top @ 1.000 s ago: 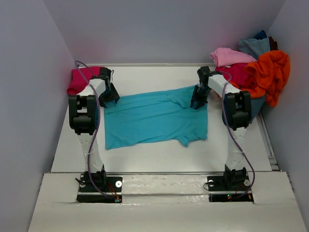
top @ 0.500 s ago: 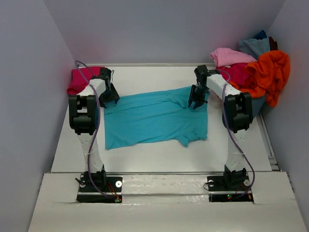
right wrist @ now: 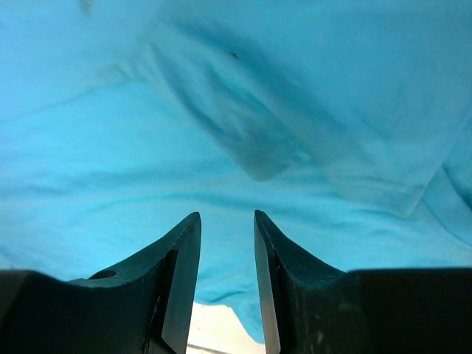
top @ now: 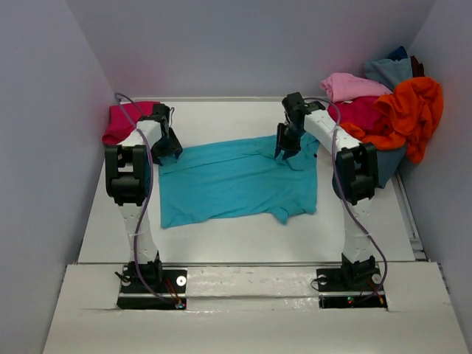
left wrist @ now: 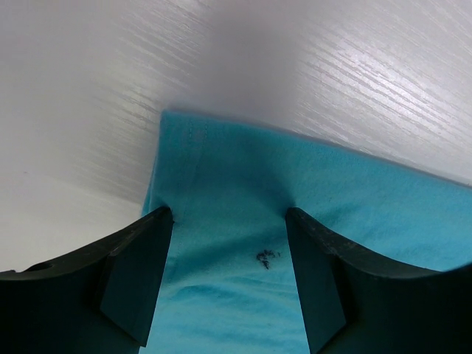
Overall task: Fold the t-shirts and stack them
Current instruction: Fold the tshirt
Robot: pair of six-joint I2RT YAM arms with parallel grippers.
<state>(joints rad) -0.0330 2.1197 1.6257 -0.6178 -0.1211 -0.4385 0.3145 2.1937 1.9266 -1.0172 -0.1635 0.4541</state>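
Observation:
A bright turquoise t-shirt (top: 236, 181) lies spread flat in the middle of the table. My left gripper (top: 168, 150) is open at the shirt's far left corner. In the left wrist view its fingertips (left wrist: 158, 221) press on the turquoise cloth (left wrist: 243, 177) with the corner between them (left wrist: 228, 217). My right gripper (top: 285, 150) is open just above the shirt's far edge, near a wrinkled fold. In the right wrist view its jaws (right wrist: 227, 217) stand a narrow gap apart with nothing between them over the turquoise cloth (right wrist: 221, 133).
A heap of shirts sits at the back right: light pink (top: 348, 85), orange (top: 413, 110), magenta-pink (top: 363, 114) and dusty blue (top: 387, 70). A crimson shirt (top: 122, 122) lies at the back left behind the left arm. Grey walls close in both sides.
My right gripper has moved left along the shirt's far edge, away from the right sleeve. The left gripper and the shirt have not visibly moved.

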